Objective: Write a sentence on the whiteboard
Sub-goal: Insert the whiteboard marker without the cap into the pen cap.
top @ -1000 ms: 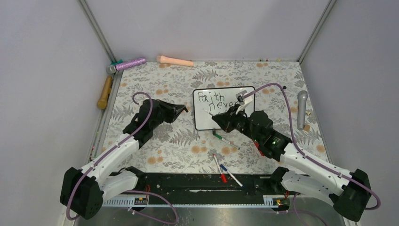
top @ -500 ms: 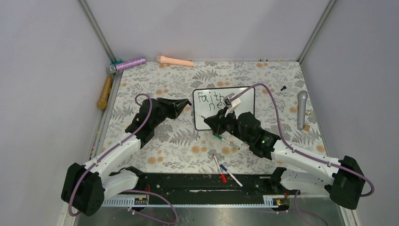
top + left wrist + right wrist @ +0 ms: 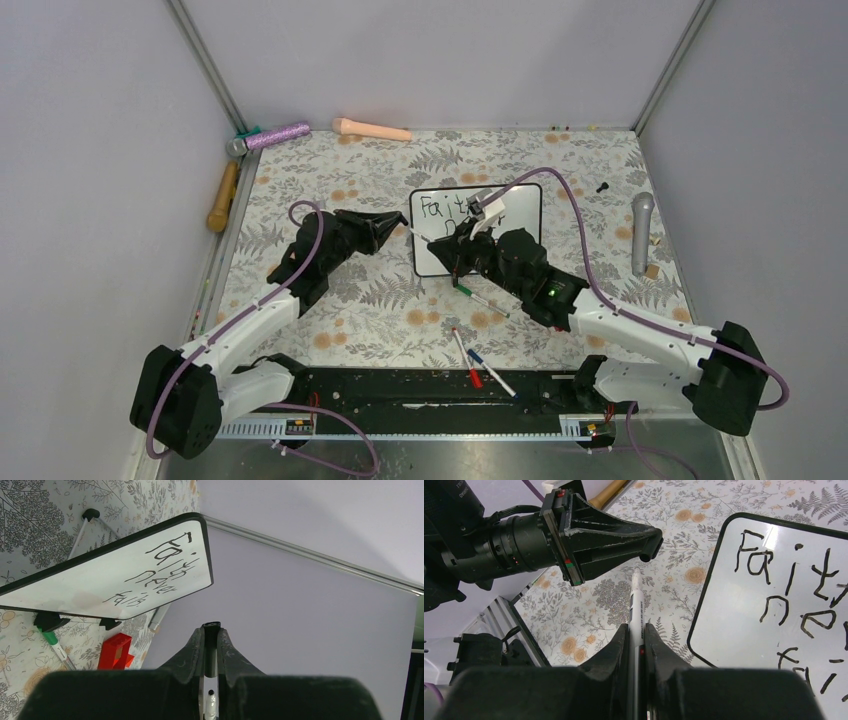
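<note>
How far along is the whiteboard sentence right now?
Written: the sentence, "Faith never fails", fills three lines on the whiteboard. In hand: the right gripper is shut on the marker, its tip pointing at the black cap pinched in the left gripper. Left: probably capping the marker.

A white marker [image 3: 636, 600] is seen clamped between the closed fingers of the right gripper [image 3: 636, 630]; its tip is pointed up towards the left gripper [image 3: 650, 540], which is closed with a small black cap [image 3: 645, 556] showing at its tip, close to the marker's tip. The whiteboard [image 3: 734, 630] is laid on the floral table cover [image 3: 589, 610] at the right; the sentence [image 3: 791, 577] is only partly shown, "Faith" above two lines cut off by the edge
</note>
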### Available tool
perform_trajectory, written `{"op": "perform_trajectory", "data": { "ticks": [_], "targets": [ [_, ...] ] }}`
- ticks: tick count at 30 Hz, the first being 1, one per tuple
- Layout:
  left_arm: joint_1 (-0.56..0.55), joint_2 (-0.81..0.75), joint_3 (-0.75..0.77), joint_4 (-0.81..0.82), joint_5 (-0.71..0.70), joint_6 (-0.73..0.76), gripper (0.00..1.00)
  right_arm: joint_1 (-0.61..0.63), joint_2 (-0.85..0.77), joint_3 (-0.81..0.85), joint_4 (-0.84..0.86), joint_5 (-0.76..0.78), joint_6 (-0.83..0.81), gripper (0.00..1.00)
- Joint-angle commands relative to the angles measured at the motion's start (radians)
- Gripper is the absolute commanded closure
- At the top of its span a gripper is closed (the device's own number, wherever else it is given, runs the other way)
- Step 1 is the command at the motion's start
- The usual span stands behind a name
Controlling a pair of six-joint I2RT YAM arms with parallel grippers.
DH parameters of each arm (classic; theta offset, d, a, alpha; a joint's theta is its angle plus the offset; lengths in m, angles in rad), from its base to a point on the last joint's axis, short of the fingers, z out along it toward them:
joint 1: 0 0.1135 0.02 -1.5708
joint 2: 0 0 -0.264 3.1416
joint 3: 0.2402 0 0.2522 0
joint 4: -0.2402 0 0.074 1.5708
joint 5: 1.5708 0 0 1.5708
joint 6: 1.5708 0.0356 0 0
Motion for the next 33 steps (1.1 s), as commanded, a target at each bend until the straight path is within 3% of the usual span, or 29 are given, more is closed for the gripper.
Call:
{"op": "perform_trajectory", "data": {
  "ticks": [1, 33],
  "targets": [
    [0.002, -0.006, 0.002, 0.064, 0.021, -0.043, 1.00, 0.011, 0.010, 0.060, 0.026, 0.052, -0.031, 1.00],
    [0.002, 0.013, -0.012, 0.104, 0.067, -0.048, 1.00, 0.011, 0.088, 0.111, 0.011, 0.093, -0.033, 1.00]
  ]
}}
